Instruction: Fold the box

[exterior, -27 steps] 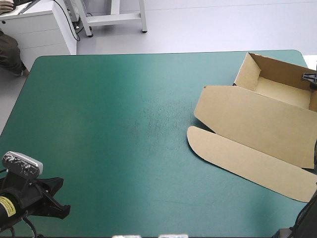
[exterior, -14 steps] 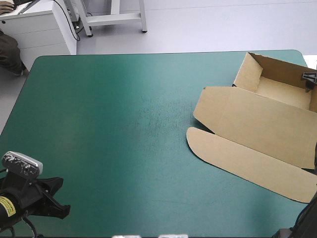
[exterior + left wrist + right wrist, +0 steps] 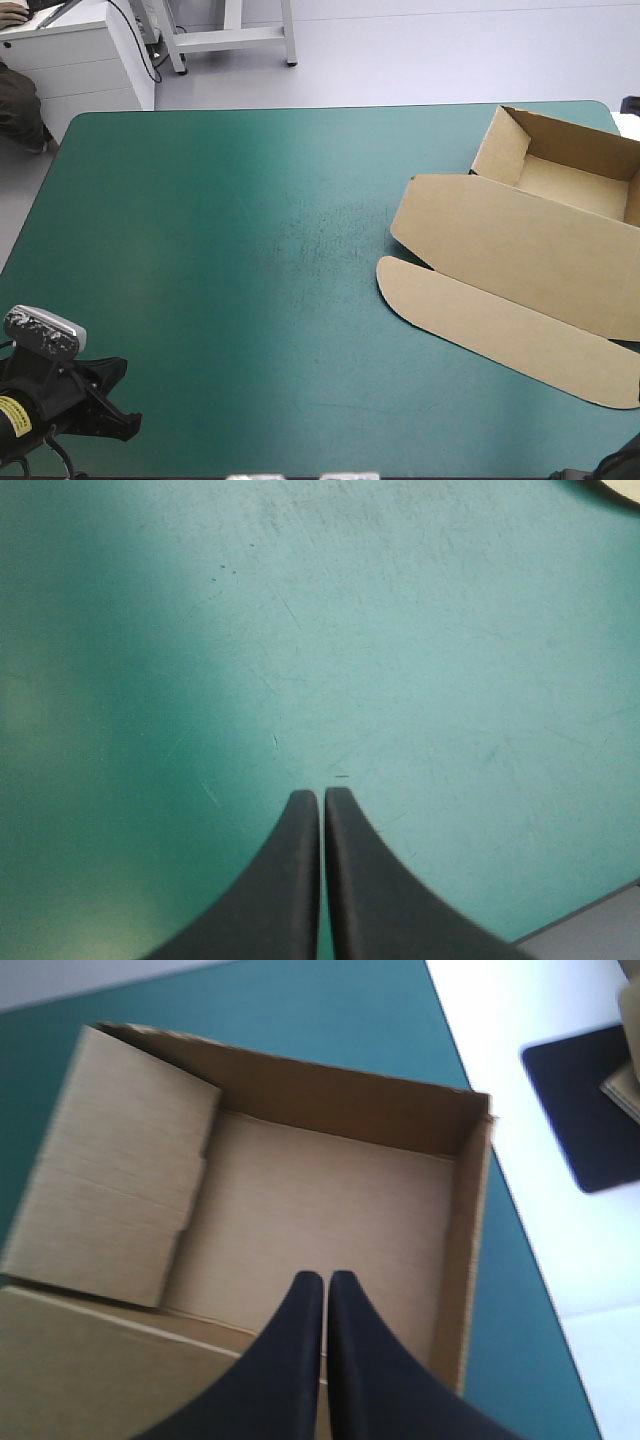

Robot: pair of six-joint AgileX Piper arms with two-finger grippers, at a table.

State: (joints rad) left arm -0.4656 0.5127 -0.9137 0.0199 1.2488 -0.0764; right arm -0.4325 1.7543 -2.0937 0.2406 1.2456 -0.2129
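Note:
The brown box [image 3: 510, 240] lies at the table's right side as an open tray with raised walls [image 3: 500, 145]. Its lid lies flat toward the table's middle and ends in a rounded flap [image 3: 500, 325]. In the right wrist view my right gripper [image 3: 325, 1278] is shut and empty, hovering over the tray's floor [image 3: 320, 1190], with one folded side wall [image 3: 120, 1160] beside it. The high view shows only a black bit of this gripper at its right edge. My left gripper [image 3: 118, 398] is at the table's near left corner, shut [image 3: 322, 795] over bare teal-green cover and far from the box.
The table's near edge [image 3: 590, 935] shows just beside my left gripper. Beyond the table's right edge is a white surface with a dark pad [image 3: 590, 1110]. A wide stretch of teal-green cover [image 3: 230, 250] separates the left gripper from the box.
Earlier a black fingertip of the right gripper showed at the tray's right wall in the high view; it has since moved up along that view's right edge. The left arm and the box have hardly moved.

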